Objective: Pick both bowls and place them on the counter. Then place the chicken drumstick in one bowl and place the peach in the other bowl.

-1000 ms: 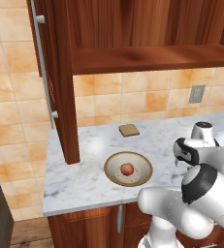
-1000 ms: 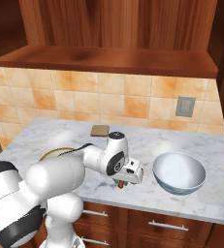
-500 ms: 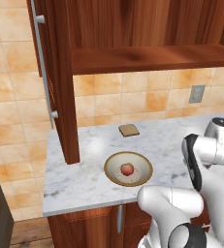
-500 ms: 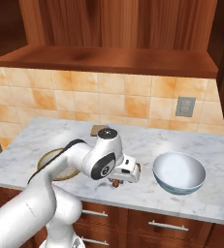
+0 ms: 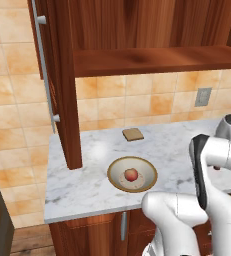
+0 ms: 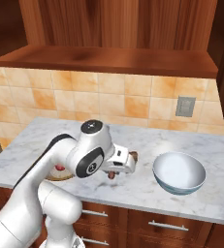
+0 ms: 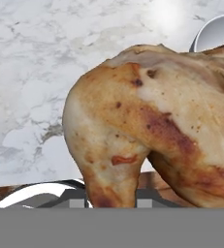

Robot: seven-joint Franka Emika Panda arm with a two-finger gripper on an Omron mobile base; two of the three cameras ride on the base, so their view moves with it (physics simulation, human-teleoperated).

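Arm bent low over the counter, gripper closed on the chicken drumstick.

The white arm folded forward from the base, its wrist turned so the gripper pointed down, just above the marble counter. The jaws were clamped on the chicken drumstick, which sat right between them and bulged out past the tips; in the right base view the drumstick showed as a small brown lump at the hand's underside. The white and blue bowl stood on the counter beyond the jaws, near but apart. The tan bowl lay behind the jaws, toward the arm's elbow, with the peach resting in its middle. A bread slice lay farther back by the wall.
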